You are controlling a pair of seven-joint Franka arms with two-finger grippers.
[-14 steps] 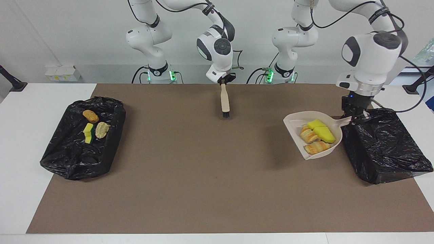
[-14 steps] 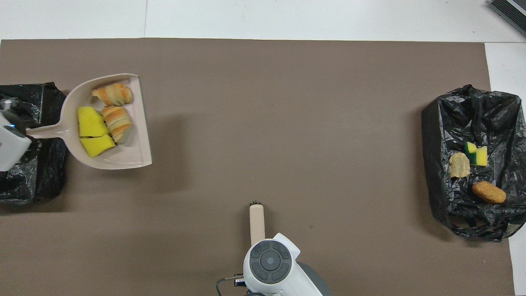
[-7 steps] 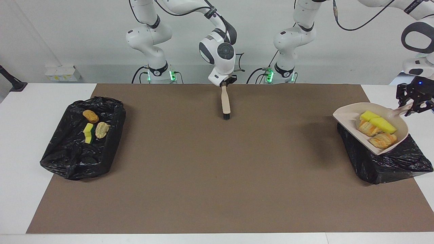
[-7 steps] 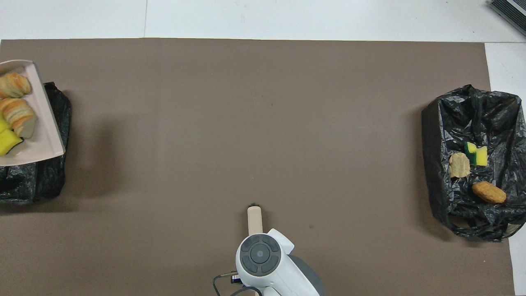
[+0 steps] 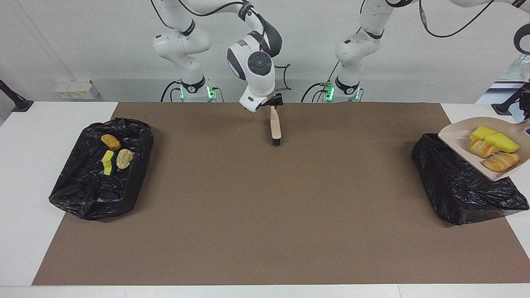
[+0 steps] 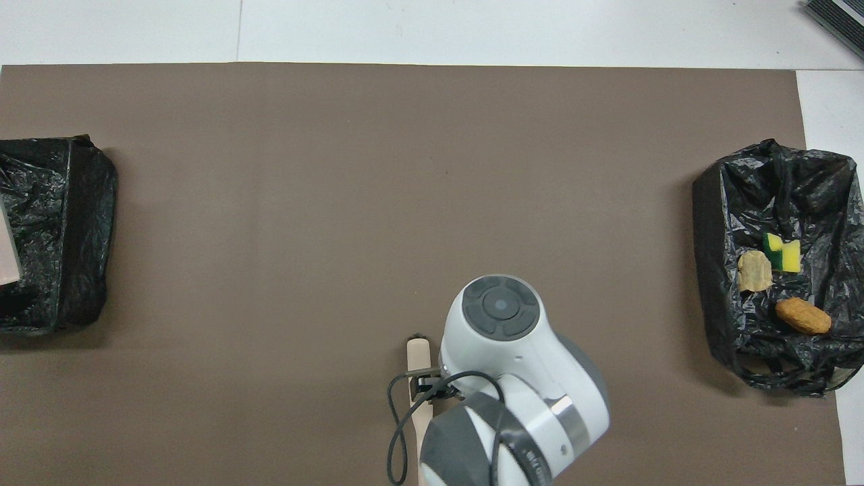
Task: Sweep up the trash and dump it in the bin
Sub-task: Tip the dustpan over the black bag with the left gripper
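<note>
The beige dustpan point(image 5: 455, 138) hangs tilted over the black-bagged bin point(image 5: 463, 186) at the left arm's end of the table. In it lies trash: yellow sponge chunks point(image 5: 500, 142) and golden pastry pieces point(image 5: 501, 161). Its handle runs off the edge of the facing view, where my left gripper is out of sight. In the overhead view only a sliver of the dustpan point(image 6: 5, 250) shows over that bin point(image 6: 61, 229). My right gripper point(image 5: 274, 103) point(image 6: 425, 388) stands open above the handle of the beige brush point(image 5: 275, 130), which rests on the mat near the robots.
A second black-bagged bin point(image 5: 83, 194) point(image 6: 776, 196) sits at the right arm's end of the table. It holds a brown piece point(image 5: 111, 142), a yellow-green sponge point(image 5: 108, 162) and a tan piece point(image 5: 125, 158). The brown mat point(image 5: 265, 215) covers the middle of the table.
My left arm lifted the loaded dustpan from beside the bin to over it, toward the table's end. My right hand tipped sideways and opened; the brush stayed put.
</note>
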